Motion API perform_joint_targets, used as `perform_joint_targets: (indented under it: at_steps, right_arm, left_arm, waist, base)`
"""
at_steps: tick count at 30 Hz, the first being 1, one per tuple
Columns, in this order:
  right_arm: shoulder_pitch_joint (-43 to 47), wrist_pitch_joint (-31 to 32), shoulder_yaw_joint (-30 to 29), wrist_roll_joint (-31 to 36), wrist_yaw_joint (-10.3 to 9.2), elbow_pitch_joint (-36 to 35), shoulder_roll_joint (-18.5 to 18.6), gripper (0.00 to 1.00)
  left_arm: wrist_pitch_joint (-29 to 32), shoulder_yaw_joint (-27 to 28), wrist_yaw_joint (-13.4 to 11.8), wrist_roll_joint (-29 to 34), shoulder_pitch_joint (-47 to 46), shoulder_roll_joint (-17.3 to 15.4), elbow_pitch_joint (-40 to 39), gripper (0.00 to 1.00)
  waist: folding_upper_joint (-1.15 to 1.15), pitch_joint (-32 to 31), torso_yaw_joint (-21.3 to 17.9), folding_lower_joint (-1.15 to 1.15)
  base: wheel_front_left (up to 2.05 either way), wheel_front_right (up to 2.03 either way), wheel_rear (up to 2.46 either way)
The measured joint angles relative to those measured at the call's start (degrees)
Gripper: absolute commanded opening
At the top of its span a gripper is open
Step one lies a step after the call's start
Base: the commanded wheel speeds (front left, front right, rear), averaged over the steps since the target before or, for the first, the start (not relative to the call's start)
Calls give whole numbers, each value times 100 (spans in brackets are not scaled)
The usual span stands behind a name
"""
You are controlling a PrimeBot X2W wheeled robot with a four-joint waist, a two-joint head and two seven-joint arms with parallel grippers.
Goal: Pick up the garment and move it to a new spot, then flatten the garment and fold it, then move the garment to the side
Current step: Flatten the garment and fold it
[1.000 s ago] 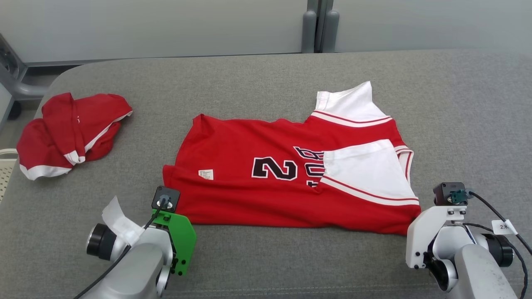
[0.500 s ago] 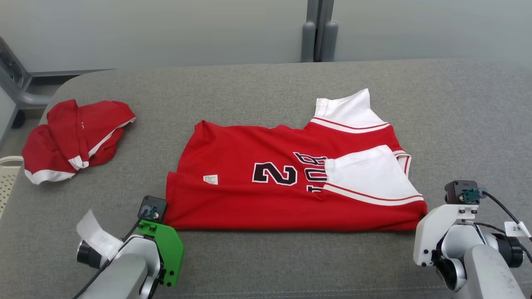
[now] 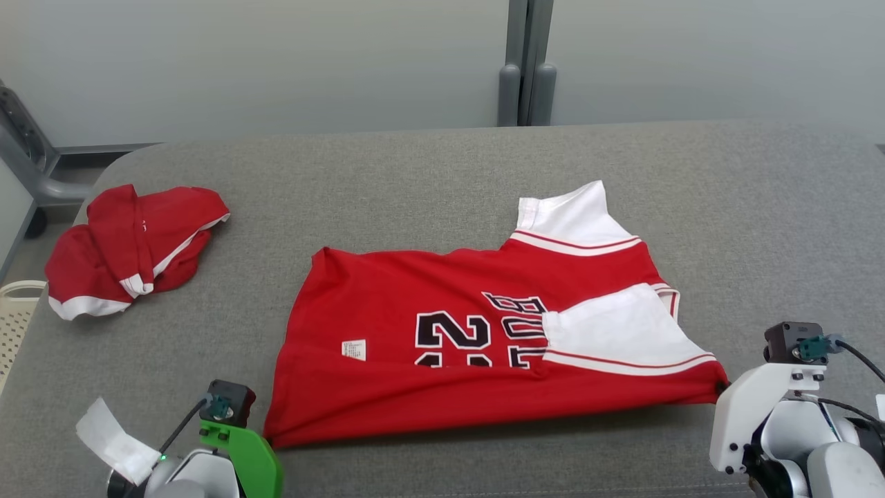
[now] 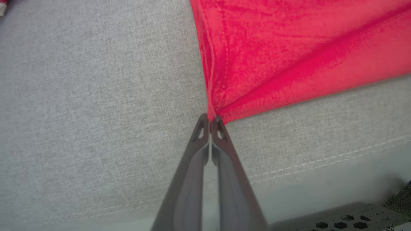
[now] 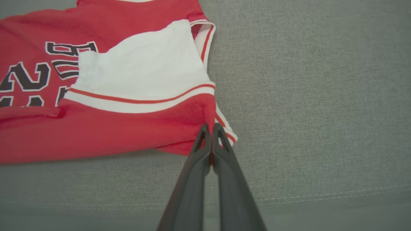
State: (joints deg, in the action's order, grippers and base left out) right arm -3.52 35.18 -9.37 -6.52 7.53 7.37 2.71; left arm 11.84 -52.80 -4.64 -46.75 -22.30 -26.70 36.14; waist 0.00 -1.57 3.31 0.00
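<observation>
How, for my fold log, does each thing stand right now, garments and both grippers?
jersey: spread on the grey cushion, white sleeve folded over the chest, both near corners pinched.
left gripper: shut on the jersey's near left corner, cloth pulled taut.
right gripper: shut on the jersey's near right corner.
crumpled red garment: bunched up at the far left, apart from the jersey, untouched.
</observation>
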Motion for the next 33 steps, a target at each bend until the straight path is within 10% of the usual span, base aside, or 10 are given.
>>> perform_joint_targets:
  at_steps: [12,13,14,15,33]
  right_arm:
    - [778,694,-110,-304,1,-832,5,0]
    - [803,710,-64,-358,1,-820,8,0]
    - [822,710,-24,-425,1,-803,7,43]
    - [831,704,-8,-498,1,-771,4,100]
    - [554,-1112,96,-350,0,-524,8,100]
  left_arm:
    - [435,20,-502,-259,700,-442,-1178,2]
    - [456,25,-548,-263,741,-454,-1211,82]
    - [428,49,-600,-301,787,-450,-1248,100]
    - [391,54,-645,-303,822,-450,-1284,100]
    - [-721,638,-1559,-178,1053,-631,-1287,100]
  waist:
    - [0,-76,4,0]
    - [0,-74,-2,0]
    - [0,-71,-6,0]
    - [0,-71,-11,0]
    - [0,-295,2,0]
  base:
    - [0,0,0]
    - [0,0,0]
    - [0,0,0]
    - [0,0,0]
    - [0,0,0]
